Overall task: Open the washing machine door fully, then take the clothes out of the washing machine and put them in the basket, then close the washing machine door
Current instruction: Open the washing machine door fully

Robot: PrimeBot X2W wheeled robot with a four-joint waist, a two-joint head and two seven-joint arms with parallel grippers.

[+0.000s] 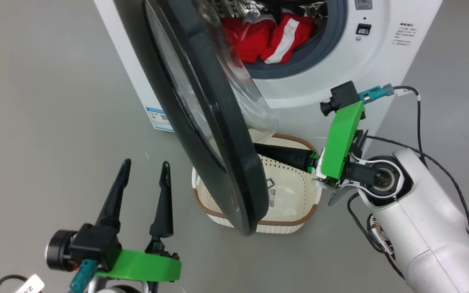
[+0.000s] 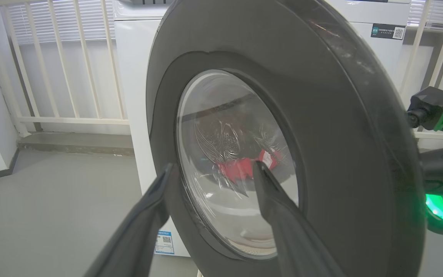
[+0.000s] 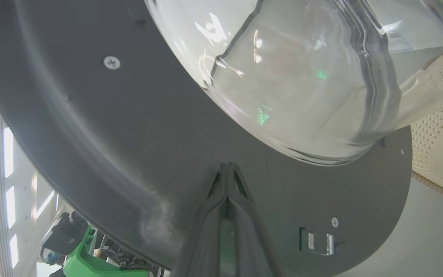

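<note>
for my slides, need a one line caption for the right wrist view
Shut right gripper at the inner face of the door, next to its glass bowl

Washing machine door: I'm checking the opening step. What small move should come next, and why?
Probably push the door further open with the shut right claw, whose tips sit at its inner face below the glass bowl. The door stands only partly open over the basket, and the clothes lie inside the washing machine.
</note>
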